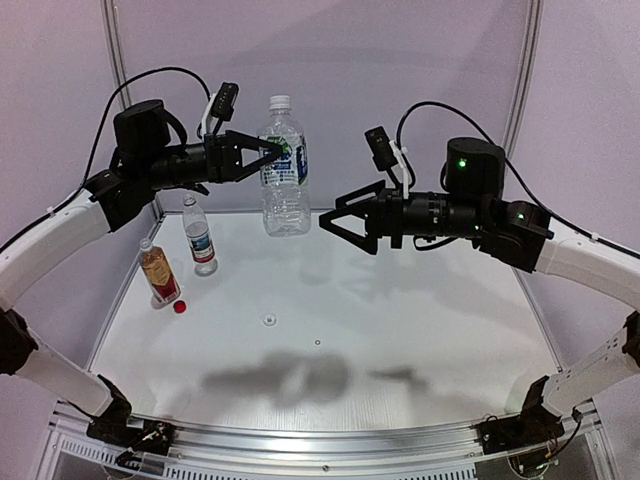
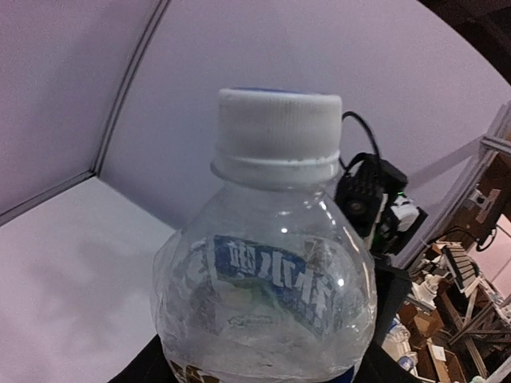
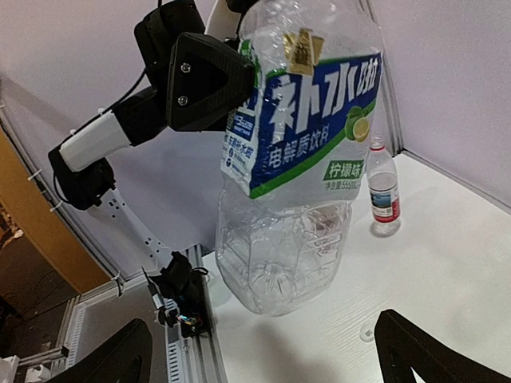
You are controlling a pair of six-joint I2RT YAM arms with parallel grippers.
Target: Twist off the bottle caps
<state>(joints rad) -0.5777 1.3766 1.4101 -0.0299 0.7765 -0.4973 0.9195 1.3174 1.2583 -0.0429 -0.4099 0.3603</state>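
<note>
Now: green-label bottle [image 1: 288, 200] upright in left gripper [image 1: 272, 160], white cap [image 1: 280, 102] up, seemingly lifted; right gripper [image 1: 342, 228] wide.

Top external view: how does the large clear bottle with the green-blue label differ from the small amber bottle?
The large clear bottle wears a white cap; the amber bottle has a bare neck, a red cap lying beside it. The clear bottle is far bigger than the amber one. The left gripper grips the clear bottle; the amber bottle stands free. Both carry labels.

White arm links [image 1: 40, 245], black joints [image 1: 150, 150], jaws and cables [image 1: 150, 75]; seemingly green lights [image 1: 461, 163] on right arm [image 1: 580, 260].
</note>
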